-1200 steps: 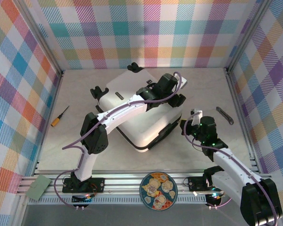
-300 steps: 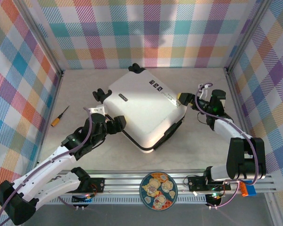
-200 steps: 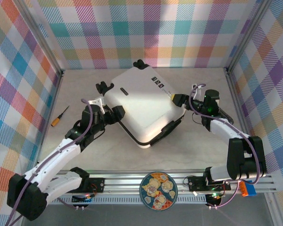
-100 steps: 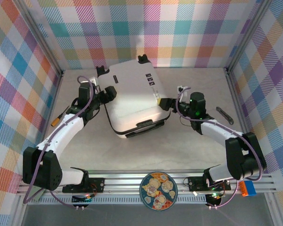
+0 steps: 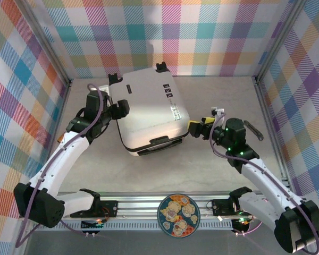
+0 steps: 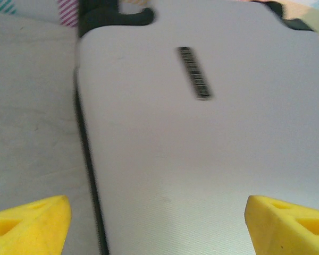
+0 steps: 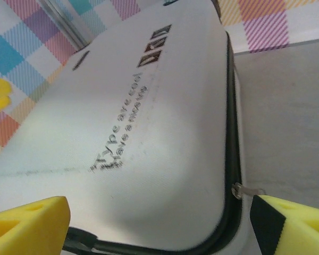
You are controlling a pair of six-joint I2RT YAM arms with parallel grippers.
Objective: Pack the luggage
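Overhead view: the luggage (image 5: pixel 149 109), a small white hard-shell suitcase, lies flat and zipped shut on the pale surface (image 5: pixel 212 170). It sits twd the back, left of centre. Its two black wheels point at the checked back wall and a black handle is on its near edge.

The left gripper (image 5: pixel 120 109) reaches in from the left and sits at the case's left edge, roughly mid-length. In the left wrist view its two yellow fingertips (image 6: pixel 29 220) stand wide apart w/ nothing clamped btwn them. One is over the bare surface, the other over the white shell, and the black zipper band runs up btwn them. A small dark logo mark (image 6: pixel 194 71) shows on the lid and a wheel (image 6: pixel 114 13) at the top.

The right gripper (image 5: pixel 195 127) is just beside the case's near right corner. The pics don't show if it touches. In the right wrist view its yellow fingertips (image 7: pixel 26 223) are also spread wide, holding nothing. The shell ahead carries blurred printed lettering (image 7: pixel 122 133), and a metal zipper pull (image 7: pixel 244 190) hangs off the band nr the corner.

Also on the rig: a patterned round plate (image 5: pixel 178 215) on the near rail, and a small grey tool (image 5: pixel 253 130) by the right wall, well apart from the case.
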